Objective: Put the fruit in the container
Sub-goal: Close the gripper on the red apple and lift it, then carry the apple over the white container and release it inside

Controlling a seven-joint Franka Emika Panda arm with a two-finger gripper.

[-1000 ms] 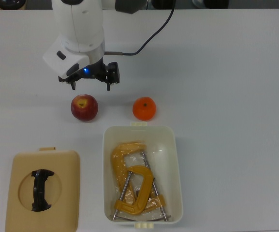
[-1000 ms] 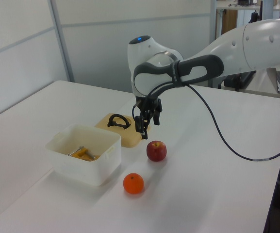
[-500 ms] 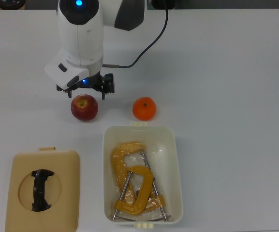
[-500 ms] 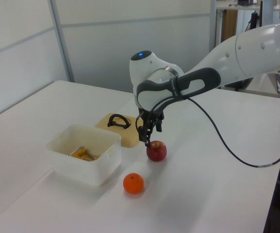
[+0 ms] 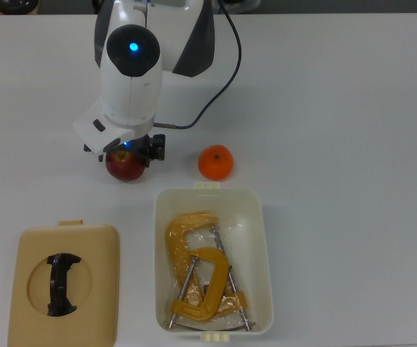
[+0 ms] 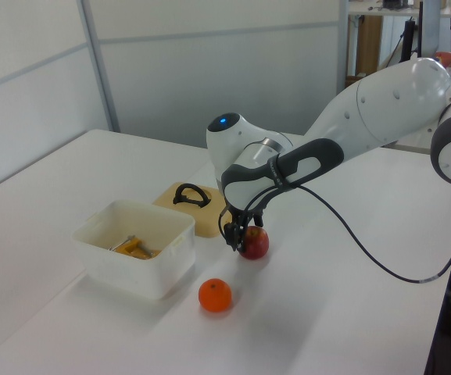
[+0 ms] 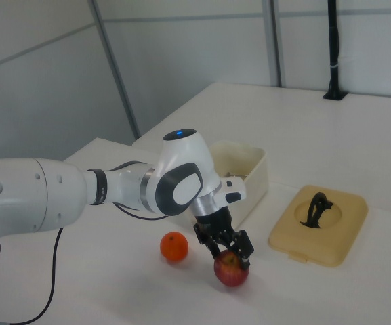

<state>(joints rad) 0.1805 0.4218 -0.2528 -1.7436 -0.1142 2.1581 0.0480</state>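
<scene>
The pincer point(image 7: 228, 252) has come down over the last second from a hover beyond the apple point(image 7: 232, 270) to sit right on top of it; in the top view the wrist now hides only the fruit's top edge, where a moment ago the whole apple lay clear. Its fingers point(image 7: 244, 248) are spread and straddle the apple's upper half, one on each side, and the fruit rests on the tabletop point(image 5: 353, 108), so this looks like the last instant before a grasp rather than a hold. Whether the pads already touch the skin cannot be told. The orange point(image 5: 215, 162) sits just beside the pincer on the top view's right, untouched. The white container point(image 5: 266, 253) lies near the pincer, toward the top view's bottom right, open, with a yellow clamp point(image 5: 199, 278) already inside; its tan lid point(image 5: 63, 285) rests apart, below the pincer in the top view. Neither fruit is in the container yet, so the task is at its first pickup.
</scene>
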